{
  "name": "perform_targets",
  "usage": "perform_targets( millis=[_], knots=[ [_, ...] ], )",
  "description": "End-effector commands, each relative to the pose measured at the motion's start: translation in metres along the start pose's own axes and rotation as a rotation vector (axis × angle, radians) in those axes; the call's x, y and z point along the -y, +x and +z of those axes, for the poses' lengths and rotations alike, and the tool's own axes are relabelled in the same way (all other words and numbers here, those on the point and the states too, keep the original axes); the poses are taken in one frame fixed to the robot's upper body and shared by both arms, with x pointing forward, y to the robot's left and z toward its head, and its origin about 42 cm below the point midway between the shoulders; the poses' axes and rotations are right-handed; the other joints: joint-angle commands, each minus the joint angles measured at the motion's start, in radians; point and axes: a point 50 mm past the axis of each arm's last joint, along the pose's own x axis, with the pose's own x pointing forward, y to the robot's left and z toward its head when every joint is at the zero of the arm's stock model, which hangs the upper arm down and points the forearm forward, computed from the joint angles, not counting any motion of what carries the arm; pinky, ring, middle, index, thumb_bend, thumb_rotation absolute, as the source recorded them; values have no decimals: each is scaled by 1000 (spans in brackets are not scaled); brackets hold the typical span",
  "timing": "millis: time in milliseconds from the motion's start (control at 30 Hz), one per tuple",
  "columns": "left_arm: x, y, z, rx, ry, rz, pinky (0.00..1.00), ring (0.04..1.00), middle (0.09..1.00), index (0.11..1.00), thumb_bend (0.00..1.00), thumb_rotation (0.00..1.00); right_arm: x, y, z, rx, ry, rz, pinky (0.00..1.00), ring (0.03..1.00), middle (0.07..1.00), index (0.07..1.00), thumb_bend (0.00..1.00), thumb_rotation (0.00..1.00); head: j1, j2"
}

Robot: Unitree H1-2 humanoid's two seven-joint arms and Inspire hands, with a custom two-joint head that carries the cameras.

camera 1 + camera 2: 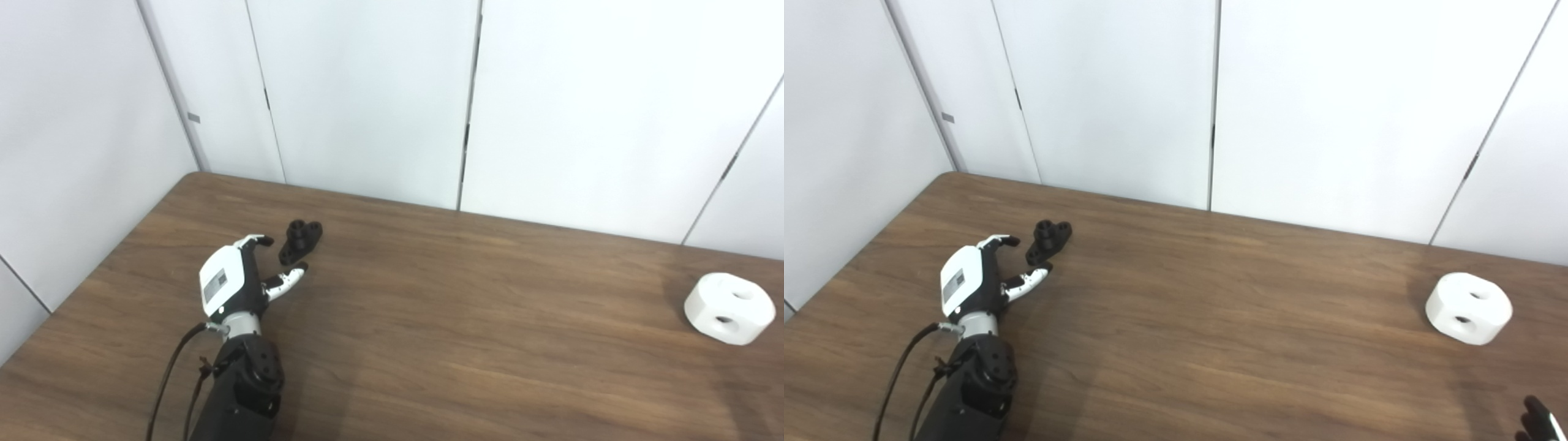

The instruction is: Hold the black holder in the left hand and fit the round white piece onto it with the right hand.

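A small black holder [300, 241] lies on the brown table at the far left. My left hand [236, 280] rests just short of it, open, with the fingers [257, 241] to the holder's left and the thumb [288, 281] right below it, nothing held. The round white piece [729, 307], with two holes in it, sits far to the right on the table. Only the dark fingertips of my right hand [1538, 421] show at the bottom right corner of the right eye view, well short of the white piece [1468, 308]; its state is unclear.
The wooden table [429, 318] ends at white wall panels [367, 92] behind and on the left. Cables [168, 373] trail from my left forearm.
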Motion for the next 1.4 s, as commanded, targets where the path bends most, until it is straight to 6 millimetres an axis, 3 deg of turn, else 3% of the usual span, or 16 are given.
perform_targets(
  millis=[0, 500, 1367],
  knots=[
    [-14, 17, 17, 58, 21, 92, 885, 869, 822, 706, 813, 335, -4, -13, -15, -79, 27, -10, 1000, 1000, 1000, 966, 712, 1000, 1, 5],
    [-8, 36, 20, 31, 72, 33, 894, 898, 844, 731, 802, 350, -3, -15, -13, -82, 32, -5, 1000, 1000, 1000, 965, 693, 1000, -9, 15],
    [11, 53, 35, 41, 125, -37, 896, 884, 837, 665, 802, 339, -7, -17, -10, -95, 29, -14, 1000, 1000, 986, 946, 717, 1000, -20, 23]
  ],
)
